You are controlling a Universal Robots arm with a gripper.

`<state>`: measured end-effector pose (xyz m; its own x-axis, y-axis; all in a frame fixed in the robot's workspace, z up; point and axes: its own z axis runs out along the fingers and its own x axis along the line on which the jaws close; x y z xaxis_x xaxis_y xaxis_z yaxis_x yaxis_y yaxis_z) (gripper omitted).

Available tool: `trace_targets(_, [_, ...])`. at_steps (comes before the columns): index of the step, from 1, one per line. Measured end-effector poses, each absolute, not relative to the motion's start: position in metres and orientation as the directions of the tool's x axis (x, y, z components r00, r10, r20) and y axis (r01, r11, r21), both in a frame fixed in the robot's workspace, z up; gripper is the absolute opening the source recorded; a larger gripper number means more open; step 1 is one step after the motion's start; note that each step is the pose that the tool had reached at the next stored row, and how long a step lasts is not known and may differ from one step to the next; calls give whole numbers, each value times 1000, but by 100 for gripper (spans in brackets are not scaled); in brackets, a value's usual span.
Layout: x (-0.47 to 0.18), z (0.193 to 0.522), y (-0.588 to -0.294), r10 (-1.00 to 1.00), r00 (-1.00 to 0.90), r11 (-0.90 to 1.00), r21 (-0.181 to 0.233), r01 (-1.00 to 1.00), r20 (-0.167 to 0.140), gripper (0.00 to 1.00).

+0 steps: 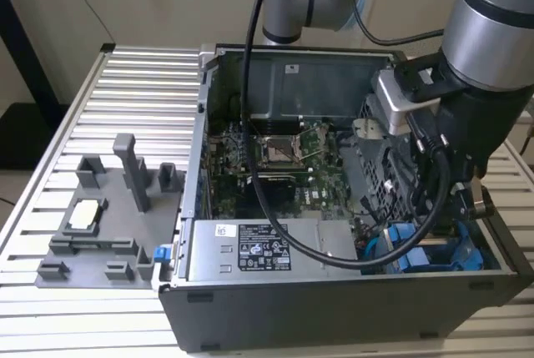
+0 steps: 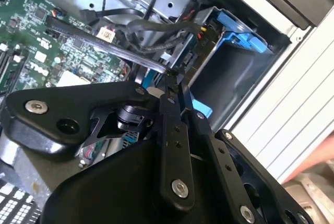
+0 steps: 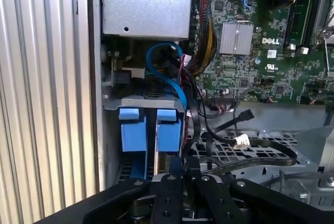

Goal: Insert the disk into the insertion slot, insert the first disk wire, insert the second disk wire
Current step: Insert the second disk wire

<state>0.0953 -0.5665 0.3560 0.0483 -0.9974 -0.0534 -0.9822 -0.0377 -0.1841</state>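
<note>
Two blue carriers, one motherboard

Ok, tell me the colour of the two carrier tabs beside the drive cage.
Bright blue. The carrier tabs stand side by side, clearest in the first wrist view.

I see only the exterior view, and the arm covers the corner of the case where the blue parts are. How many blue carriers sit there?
Observer: In the first wrist view, two blue carrier fronts stand side by side in the drive cage.
Operator: Is any wire loose near them?
Observer: Yes. A black cable lies over the perforated metal plate, and its connector end looks unplugged.
Operator: Where is the gripper?
Observer: In the second wrist view, the gripper reaches in among a bundle of black wires, close to a blue carrier.
</note>
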Motion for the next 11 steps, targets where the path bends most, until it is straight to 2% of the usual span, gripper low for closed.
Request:
trace_targets(8, [106, 354, -568, -997, 45, -38, -124, -992, -56, 16])
trace_targets(11, [108, 353, -568, -998, 40, -33, -116, -993, -56, 16])
